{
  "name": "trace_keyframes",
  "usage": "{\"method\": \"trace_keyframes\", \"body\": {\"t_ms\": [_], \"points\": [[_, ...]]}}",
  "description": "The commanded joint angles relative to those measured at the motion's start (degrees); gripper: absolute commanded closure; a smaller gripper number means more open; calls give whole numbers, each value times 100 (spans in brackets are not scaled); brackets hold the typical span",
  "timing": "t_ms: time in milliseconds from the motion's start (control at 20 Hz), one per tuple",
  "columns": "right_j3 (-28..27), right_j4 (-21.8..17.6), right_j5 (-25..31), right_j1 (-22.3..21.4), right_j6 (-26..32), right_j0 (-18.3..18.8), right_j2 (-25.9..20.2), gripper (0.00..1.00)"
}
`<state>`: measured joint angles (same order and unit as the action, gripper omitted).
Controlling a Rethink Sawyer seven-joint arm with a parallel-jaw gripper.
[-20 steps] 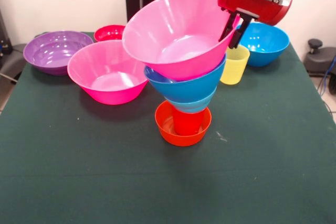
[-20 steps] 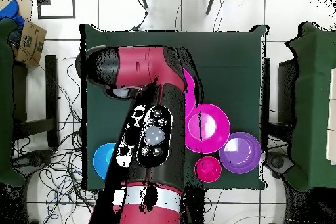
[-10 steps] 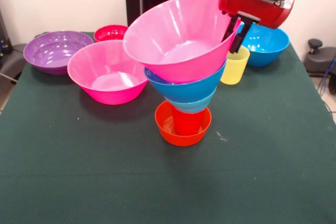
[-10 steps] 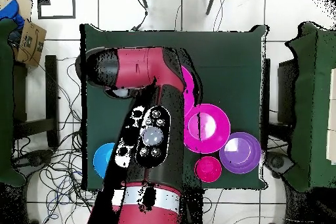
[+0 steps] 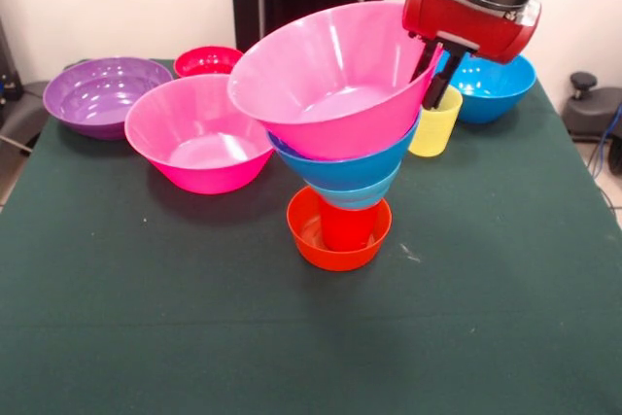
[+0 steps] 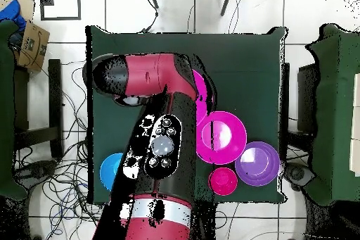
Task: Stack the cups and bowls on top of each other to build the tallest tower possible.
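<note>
Dark green cloth covers the table [image 5: 146, 337], bare at the near edge. Nearest, at table centre, stands the tower [image 5: 340, 182]: small orange bowl [image 5: 339, 230] at the base, red cup [image 5: 347, 225] upright in it, small light-blue bowl [image 5: 356, 195] on the cup, large blue bowl [image 5: 342, 164] above, and a large pink bowl [image 5: 330, 80] on top, tilted w/ its mouth toward 10 o'clock. The gripper [image 5: 434, 72] pinches that top bowl's rim at 2 o'clock, one finger inside the wall, one outside, jaws shut on it.

At 9 o'clock of the tower, near but apart, sits a second pink bowl [image 5: 198, 133]. Farther back: yellow cup [image 5: 434, 121] at 1 o'clock, another blue bowl [image 5: 488, 80] behind it, small red bowl [image 5: 205, 60] at 11 o'clock, purple bowl [image 5: 103, 94] at 10 o'clock. The overhead view is mostly blocked by the arm [image 6: 165, 146].

Judgement: glossy plastic, light, stiff, prob. slippery; rim pinch suits the wide bowls but lets them hang crooked. Stack rests on one narrow cup, so approx. any side push could topple it. Bowl should seat level before release.
</note>
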<state>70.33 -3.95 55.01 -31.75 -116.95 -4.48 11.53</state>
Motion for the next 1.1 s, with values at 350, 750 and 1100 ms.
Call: {"method": "trace_keyframes", "body": {"t_ms": [350,750,1100], "points": [[399,5,-44,371,-776,-52,-241,100],[410,-5,-189,416,-790,-19,-242,100],[367,-20,-61,398,-738,-10,-222,100]]}}
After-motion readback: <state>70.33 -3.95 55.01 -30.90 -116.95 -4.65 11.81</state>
